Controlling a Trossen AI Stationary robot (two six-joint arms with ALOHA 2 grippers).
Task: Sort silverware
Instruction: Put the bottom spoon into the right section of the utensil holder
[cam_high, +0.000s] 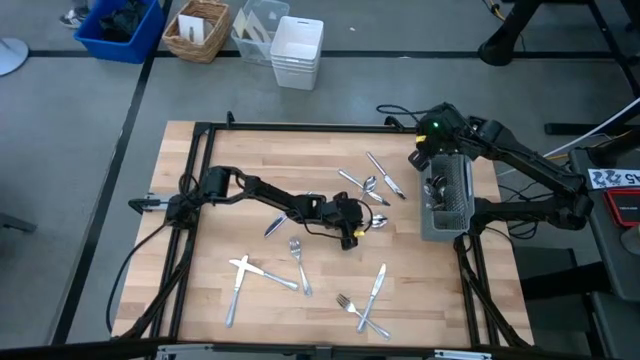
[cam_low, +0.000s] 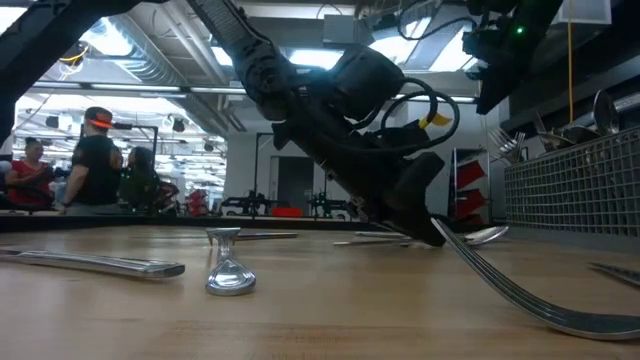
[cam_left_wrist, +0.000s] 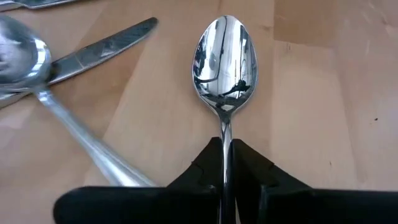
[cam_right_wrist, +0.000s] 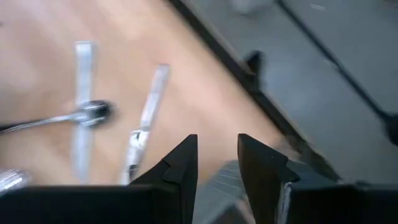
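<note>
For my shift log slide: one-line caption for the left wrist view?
Left hand shut on a spoon by its handle, on the wooden table.

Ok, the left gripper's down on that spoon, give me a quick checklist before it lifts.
1. Left gripper shut on the spoon handle: ok, fingers pinch the neck just below the bowl.
2. Spoon lined up straight between the fingers: ok.
3. Neighbouring spoon and table knife apart from the held spoon: ok.
4. Spoon off the wooden table: not yet.
5. Right gripper out of the way: ok, open above the wire-mesh caddy end.
6. Free slot in the caddy: cannot tell.
</note>
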